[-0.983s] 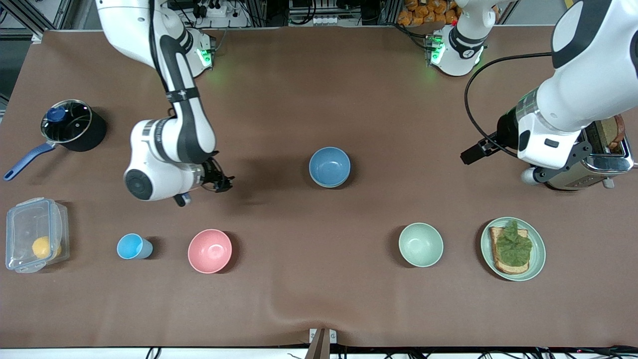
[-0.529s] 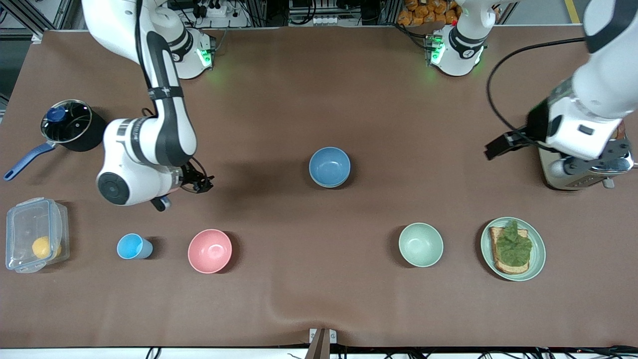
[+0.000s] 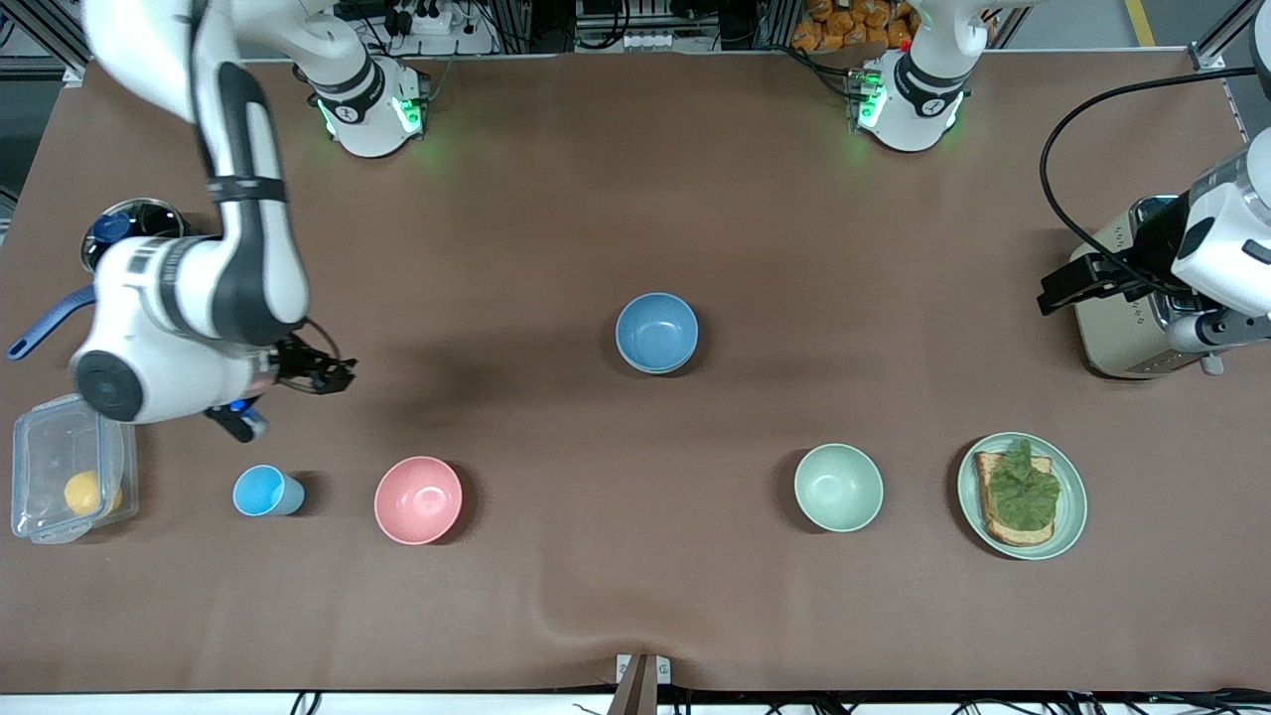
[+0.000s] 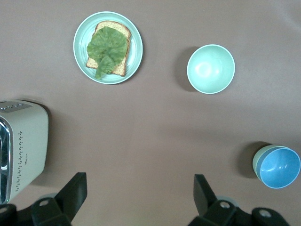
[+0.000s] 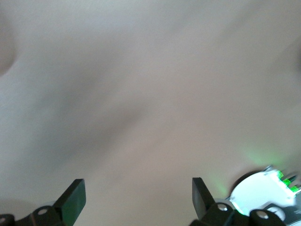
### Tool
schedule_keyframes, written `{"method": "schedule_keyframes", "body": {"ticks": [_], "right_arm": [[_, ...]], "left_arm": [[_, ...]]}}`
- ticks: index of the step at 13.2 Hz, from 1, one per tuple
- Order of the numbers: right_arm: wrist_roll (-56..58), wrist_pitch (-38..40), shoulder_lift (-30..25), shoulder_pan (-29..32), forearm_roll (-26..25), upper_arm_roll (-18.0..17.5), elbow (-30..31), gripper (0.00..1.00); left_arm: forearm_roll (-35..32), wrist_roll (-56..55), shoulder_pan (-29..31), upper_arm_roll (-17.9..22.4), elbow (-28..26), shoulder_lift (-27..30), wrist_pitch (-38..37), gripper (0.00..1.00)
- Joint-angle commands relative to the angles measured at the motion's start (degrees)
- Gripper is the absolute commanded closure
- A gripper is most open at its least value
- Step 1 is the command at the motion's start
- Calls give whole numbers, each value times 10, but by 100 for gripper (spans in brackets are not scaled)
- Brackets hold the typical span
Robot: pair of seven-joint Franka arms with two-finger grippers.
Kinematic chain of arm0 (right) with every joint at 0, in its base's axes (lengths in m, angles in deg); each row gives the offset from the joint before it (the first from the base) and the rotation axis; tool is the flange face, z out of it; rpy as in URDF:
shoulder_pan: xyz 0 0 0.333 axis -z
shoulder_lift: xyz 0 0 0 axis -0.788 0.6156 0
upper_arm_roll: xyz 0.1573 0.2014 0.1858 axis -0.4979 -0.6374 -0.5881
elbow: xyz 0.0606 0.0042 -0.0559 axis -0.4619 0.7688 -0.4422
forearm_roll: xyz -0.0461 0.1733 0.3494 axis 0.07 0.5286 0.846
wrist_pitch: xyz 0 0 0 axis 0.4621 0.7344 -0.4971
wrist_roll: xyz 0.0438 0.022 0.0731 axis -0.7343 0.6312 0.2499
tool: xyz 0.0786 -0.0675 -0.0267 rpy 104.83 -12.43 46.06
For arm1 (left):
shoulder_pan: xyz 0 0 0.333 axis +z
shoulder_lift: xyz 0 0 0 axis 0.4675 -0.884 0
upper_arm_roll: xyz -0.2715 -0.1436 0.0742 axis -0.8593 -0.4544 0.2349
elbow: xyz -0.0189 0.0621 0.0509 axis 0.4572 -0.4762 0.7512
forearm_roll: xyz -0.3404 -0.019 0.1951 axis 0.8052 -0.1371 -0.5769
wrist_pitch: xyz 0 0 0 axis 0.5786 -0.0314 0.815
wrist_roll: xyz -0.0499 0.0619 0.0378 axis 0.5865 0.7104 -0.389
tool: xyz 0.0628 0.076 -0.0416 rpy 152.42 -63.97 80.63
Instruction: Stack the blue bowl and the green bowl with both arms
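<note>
We find the blue bowl (image 3: 656,331) seated inside the green bowl (image 4: 257,164) at the middle of the counter (image 3: 635,179). From the front camera the green one is almost wholly covered. The left wrist view shows its sage rim beneath the blue. On this evidence we judge the stack made.

The left hand (image 4: 139,186) hangs in the air over the toaster (image 3: 1122,318) at its arm's end of the counter, fingers spread wide and holding nothing. The right hand (image 5: 138,188) is likewise spread and empty, over the counter near the pot (image 3: 149,214) and the plastic box (image 3: 55,467).

Risks noted:
- The left arm sits high above the toaster, but a careless descent could strike it.
- The right arm is crowded by the pot and the box, and a low sweep could shift either.
- The mint-green bowl (image 3: 838,487), nearer the front camera than the stack, resembles the green one. Any further reach could take it in error.
- We cannot tell whether the blue bowl sits level. If tilted, a nudge may unseat it.
</note>
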Motion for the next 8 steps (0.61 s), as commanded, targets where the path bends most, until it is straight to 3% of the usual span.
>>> {"method": "schedule_keyframes", "body": {"ticks": [1,5,8], "right_arm": [[2,3,-52,116,-92,-144,5,0],[55,3,-122,249,-162,-287,5,0],[161,3,-180,304,-177,-325,8,0]], "left_arm": [[-13,11,-10,7,-10,19,-9,0],[-12,12,-10,7,-40,43,-21,0],[-13,11,-10,7,-42,45,-21,0]]}}
